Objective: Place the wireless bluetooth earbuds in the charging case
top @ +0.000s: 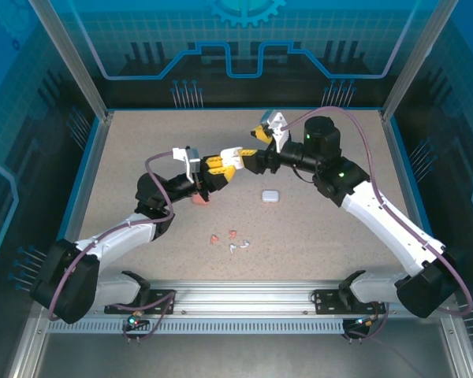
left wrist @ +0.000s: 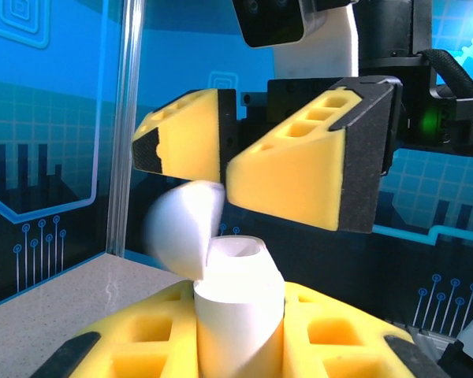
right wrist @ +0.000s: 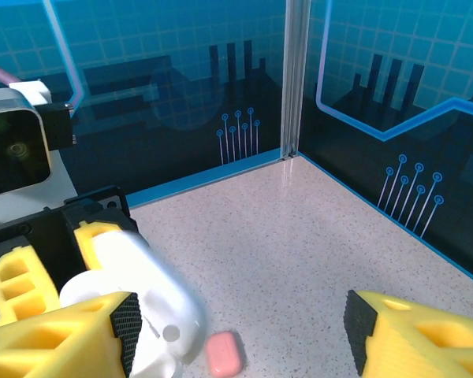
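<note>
Surface (top: 315, 236): speckled, carries the loose pieces.
My left jaws: clenched on the white charging case (left wrist: 238, 311), upright, lid tipped open.
My right jaws: released, spread wide just beside it.
Earbuds (top: 238, 247): grouped on the table between my grippers and my bases, well apart from the case; long axes too small to tell.

Yellow-and-black fingers (left wrist: 299, 181), white case (left wrist: 236, 315), salmon-pink case (right wrist: 225, 353), speckled beige table (top: 315, 244).

Smooth, glossy plastic: the white case (left wrist: 236, 307) sits in my jaws, whose pads (left wrist: 142, 350) are matt yellow with a fine grainy finish. My surface (right wrist: 299, 228) is matt, speckled and stone-like, the pink case (right wrist: 225, 354) satiny plastic, the post (right wrist: 296, 79) brushed metal.
</note>
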`<act>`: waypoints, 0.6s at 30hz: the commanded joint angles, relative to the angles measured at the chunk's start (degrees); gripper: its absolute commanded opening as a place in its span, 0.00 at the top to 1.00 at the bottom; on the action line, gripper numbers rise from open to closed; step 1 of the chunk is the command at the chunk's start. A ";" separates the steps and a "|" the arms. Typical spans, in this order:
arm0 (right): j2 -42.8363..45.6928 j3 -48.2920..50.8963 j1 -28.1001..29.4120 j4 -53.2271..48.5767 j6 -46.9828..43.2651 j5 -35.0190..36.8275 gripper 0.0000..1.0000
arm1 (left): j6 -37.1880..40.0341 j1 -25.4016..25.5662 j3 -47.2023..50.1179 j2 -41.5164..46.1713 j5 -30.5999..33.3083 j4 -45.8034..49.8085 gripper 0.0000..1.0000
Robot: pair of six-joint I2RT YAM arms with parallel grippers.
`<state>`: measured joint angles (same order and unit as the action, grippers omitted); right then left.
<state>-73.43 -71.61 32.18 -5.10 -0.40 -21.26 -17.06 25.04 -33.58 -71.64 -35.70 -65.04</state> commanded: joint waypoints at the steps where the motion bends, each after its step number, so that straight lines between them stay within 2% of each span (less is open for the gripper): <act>1: -0.48 -1.86 -0.65 -0.65 0.16 0.69 0.28 | 2.24 0.67 -0.96 -0.09 -1.39 -1.79 1.00; 10: 2.01 -1.81 -0.98 -2.39 1.37 0.05 0.27 | 4.42 1.03 0.03 1.55 0.10 0.69 1.00; 13: 4.93 -1.05 -1.07 -5.10 2.27 2.28 0.27 | 5.56 1.06 1.27 3.19 1.78 1.69 1.00; 18: 10.78 0.44 -1.16 -12.72 5.50 10.29 0.23 | 8.25 1.04 3.33 6.43 3.98 4.12 1.00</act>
<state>-66.50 -71.72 31.75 -12.40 2.09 -16.56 -12.19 25.67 -31.42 -67.83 -33.78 -61.56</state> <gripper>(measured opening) 0.761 0.221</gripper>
